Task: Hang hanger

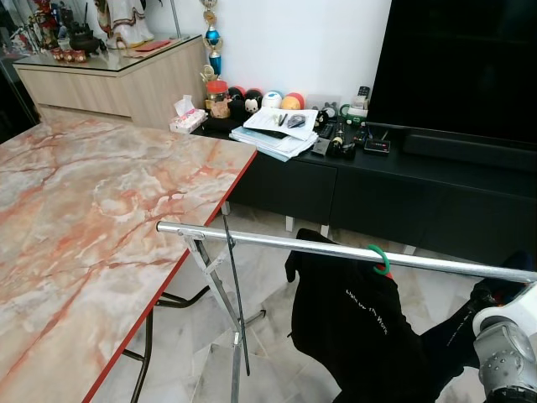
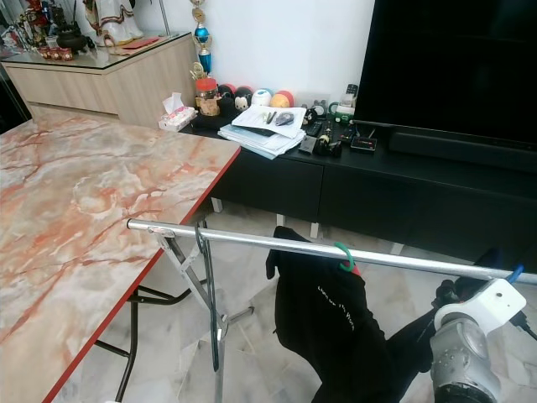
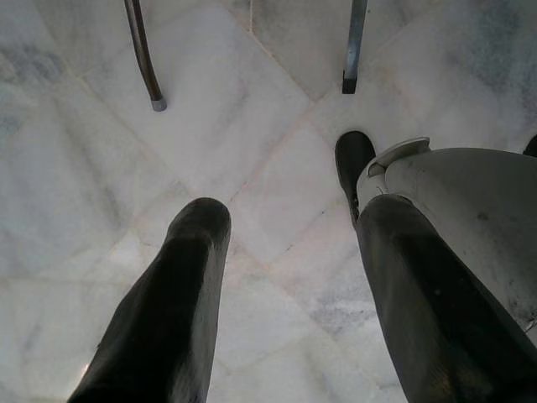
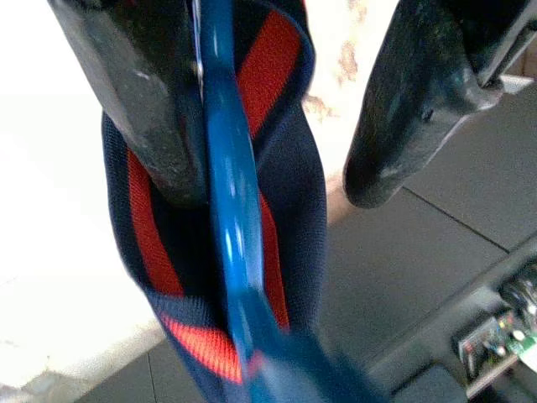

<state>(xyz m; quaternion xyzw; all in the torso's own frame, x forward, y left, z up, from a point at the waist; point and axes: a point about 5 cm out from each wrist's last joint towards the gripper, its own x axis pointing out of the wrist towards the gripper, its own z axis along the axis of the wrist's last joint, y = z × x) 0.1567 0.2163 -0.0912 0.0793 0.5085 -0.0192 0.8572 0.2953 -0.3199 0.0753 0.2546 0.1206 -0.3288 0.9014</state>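
Head views: chrome round rail (image 1: pixel 336 250) off the marble tabletop (image 1: pixel 84 218) edge, green hook (image 1: pixel 380 259) with black shirt (image 1: pixel 352 327) hung mid-rail, open tile floor below. Left wrist: left gripper (image 3: pixel 277 277) spread wide over pale tiles. Right wrist: right gripper (image 4: pixel 277 126) spread, glossy blue hanger (image 4: pixel 235 235) with navy-red knit collar against one finger, at rail's far end from the tabletop.

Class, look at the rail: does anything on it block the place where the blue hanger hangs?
A black shirt on a green hanger occupies mid-rail; the blue hanger hooked on the rail has bare rail beside it.
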